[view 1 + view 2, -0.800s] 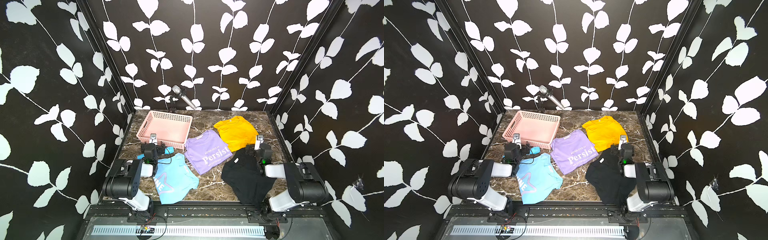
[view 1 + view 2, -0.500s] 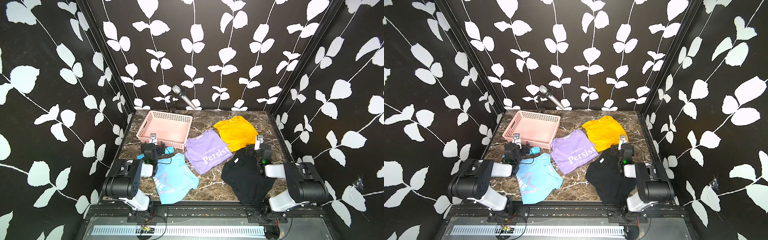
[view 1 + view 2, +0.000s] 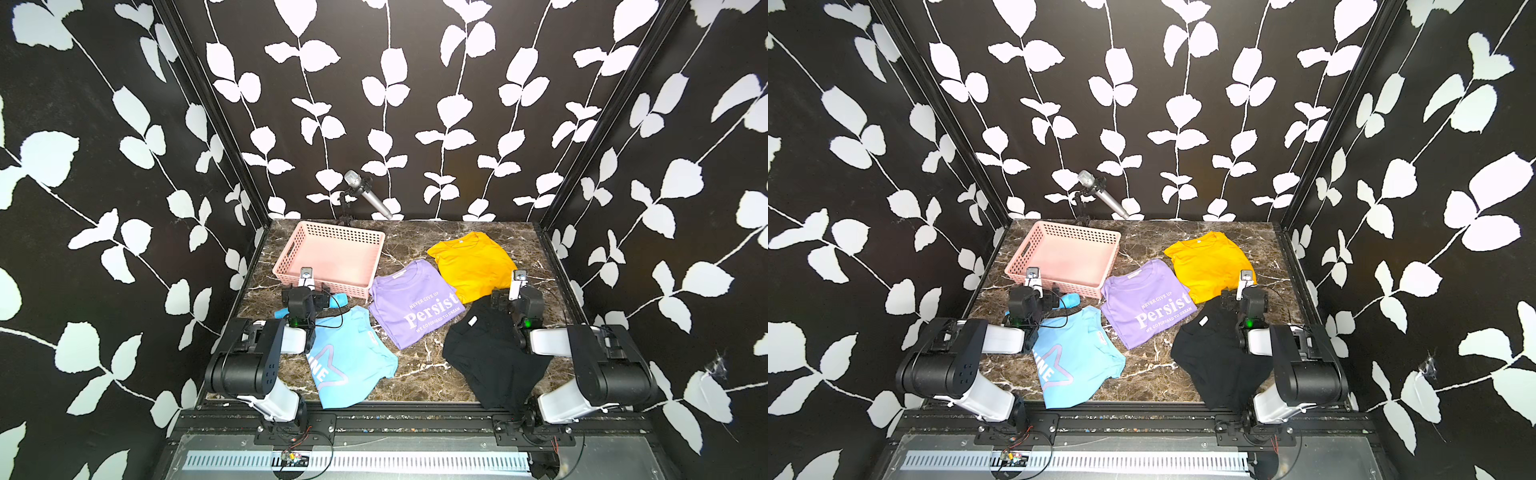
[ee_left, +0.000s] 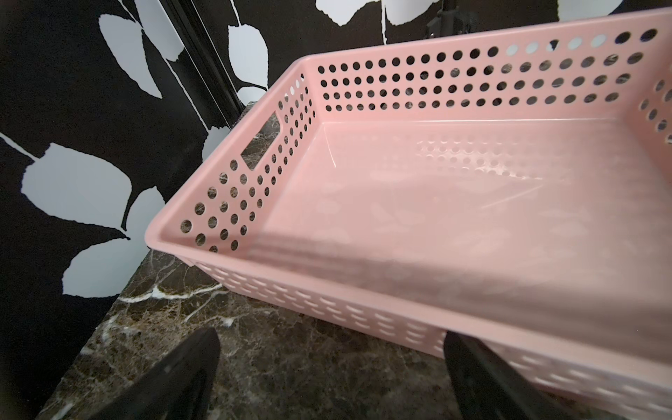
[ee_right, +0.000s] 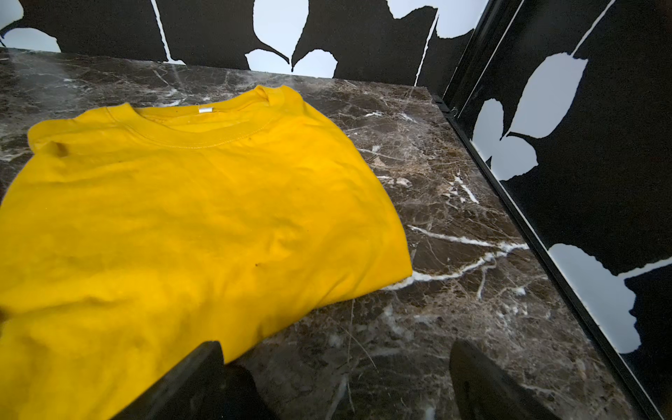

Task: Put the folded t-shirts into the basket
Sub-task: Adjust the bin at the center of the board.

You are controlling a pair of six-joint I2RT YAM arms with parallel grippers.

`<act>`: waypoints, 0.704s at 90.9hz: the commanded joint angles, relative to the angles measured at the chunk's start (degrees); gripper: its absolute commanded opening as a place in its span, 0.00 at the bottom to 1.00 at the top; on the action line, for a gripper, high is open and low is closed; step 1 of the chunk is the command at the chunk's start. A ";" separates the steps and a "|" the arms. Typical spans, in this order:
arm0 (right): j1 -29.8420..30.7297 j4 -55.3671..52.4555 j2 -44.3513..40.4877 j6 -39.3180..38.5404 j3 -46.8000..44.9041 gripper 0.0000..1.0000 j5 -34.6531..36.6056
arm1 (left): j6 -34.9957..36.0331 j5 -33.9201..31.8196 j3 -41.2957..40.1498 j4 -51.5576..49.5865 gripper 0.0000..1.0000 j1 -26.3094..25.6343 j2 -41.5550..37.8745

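- The left fingers (image 4: 174, 378) are spread wide and grasp nothing. They hang over the bare desk (image 3: 415, 370), just before the near wall of the basket (image 3: 345, 233).
- The pink basket stands at the back left of the desk, and its floor is bare.
- A small blue cylinder (image 3: 337, 300) lies between the basket and the light blue t-shirt (image 3: 353, 365), which lies flat at the front left.
- The lilac t-shirt (image 3: 415, 307) lies in the middle, just beside the basket.
- The mustard t-shirt (image 3: 473, 262) lies at the back right, and the black t-shirt (image 3: 486, 361) at the front right.
- The right fingers (image 5: 182, 385) are also spread and empty, just beside the near hem of the mustard t-shirt.
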 commanded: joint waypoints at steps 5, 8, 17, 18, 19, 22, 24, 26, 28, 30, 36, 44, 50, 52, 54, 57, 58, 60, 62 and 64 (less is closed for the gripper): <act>0.03 -3.78 -4.65 0.24 2.56 0.99 1.99 | -1.93 -2.79 -0.06 -0.22 0.99 0.32 -2.09; 0.11 -9.55 -6.93 0.81 3.74 0.99 3.01 | -2.29 -1.96 -0.14 -1.45 0.99 0.35 -3.39; 0.05 -27.81 -14.78 7.31 10.45 0.98 6.10 | -0.87 -2.30 -0.31 -2.07 0.99 0.10 -5.74; 0.00 -29.22 -15.47 7.88 11.02 0.99 6.02 | -0.87 -2.64 -0.06 -3.42 0.99 0.10 -6.64; -0.02 -30.19 -15.94 8.56 11.31 0.98 5.84 | -1.18 -3.03 0.33 -4.75 0.99 0.10 -7.48; -0.03 -33.53 -17.44 10.26 12.79 0.98 4.76 | -1.78 -3.81 1.35 -8.62 0.98 0.10 -10.27; -0.02 -36.21 -18.48 11.45 13.90 0.99 4.06 | -2.44 -4.29 2.17 -11.66 0.99 0.10 -12.22; 0.03 -38.62 -19.42 12.63 15.01 0.99 3.66 | -3.32 -4.65 3.02 -16.15 0.98 0.10 -13.80; -0.01 -41.00 -20.22 13.78 16.01 0.99 3.04 | -4.80 -5.31 3.95 -19.41 0.98 0.05 -15.74; 0.03 -43.53 -20.86 14.97 17.45 0.99 2.05 | -6.86 -5.92 4.69 -22.59 0.98 0.13 -17.14; 0.04 -49.75 -21.70 16.66 21.03 0.98 -3.94 | -11.65 -4.54 7.32 -30.47 0.98 0.11 -20.85; 0.38 -54.45 -21.35 18.49 23.78 0.98 -12.95 | -16.01 5.15 9.94 -36.03 0.97 0.10 -23.00; 1.78 -54.25 -20.71 19.97 23.95 0.98 -17.83 | -20.94 12.24 10.89 -36.10 0.94 -0.03 -22.48; 2.48 -54.03 -20.41 20.38 23.91 0.98 -18.62 | -22.56 14.49 11.44 -36.06 0.93 -0.22 -21.71; 3.31 -53.84 -19.97 20.66 23.91 0.98 -19.17 | -23.87 16.19 12.01 -36.05 0.91 -0.55 -20.83; 4.74 -53.75 -19.47 20.96 24.00 0.98 -19.51 | -25.15 19.19 13.42 -36.16 0.89 -1.27 -19.15; 5.20 -53.70 -19.22 21.08 24.00 0.98 -19.53 | -25.30 19.92 13.97 -36.19 0.88 -1.64 -18.75; 6.08 -53.52 -18.83 21.21 24.08 0.98 -19.61 | -25.26 20.87 15.26 -36.83 0.86 -2.69 -17.70; 6.78 -53.16 -18.41 21.35 24.08 0.98 -19.81 | -24.98 21.46 16.90 -38.18 0.85 -4.01 -16.56; 7.84 -52.72 -17.91 21.56 24.08 0.98 -20.06 | -24.56 21.61 18.76 -40.08 0.84 -5.26 -15.33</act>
